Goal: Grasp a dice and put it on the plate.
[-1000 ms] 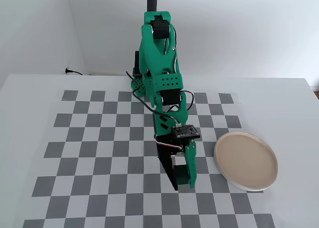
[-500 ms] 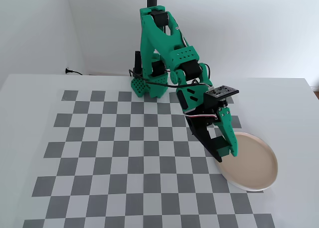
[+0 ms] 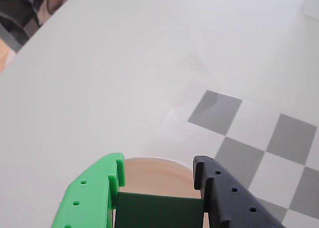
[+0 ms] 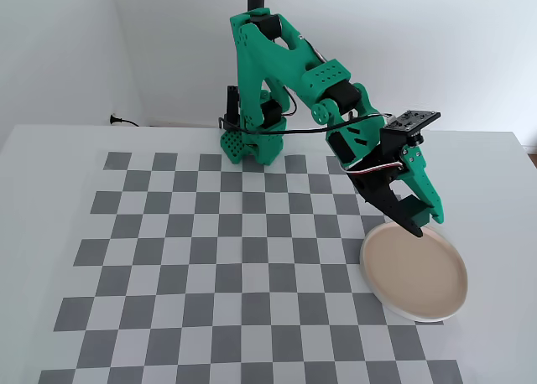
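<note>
In the wrist view my gripper is shut on the dice, a plain dark green cube pinched between the bright green finger on the left and the black finger on the right. The pale beige plate lies directly below and beyond the cube. In the fixed view the gripper hangs just above the far left rim of the plate, which sits at the right edge of the checker mat. The dice is hidden between the fingers there.
The grey-and-white checker mat covers the white table, and the arm's green base stands at its far edge. A wall runs behind it. A white object stands at the top right of the wrist view.
</note>
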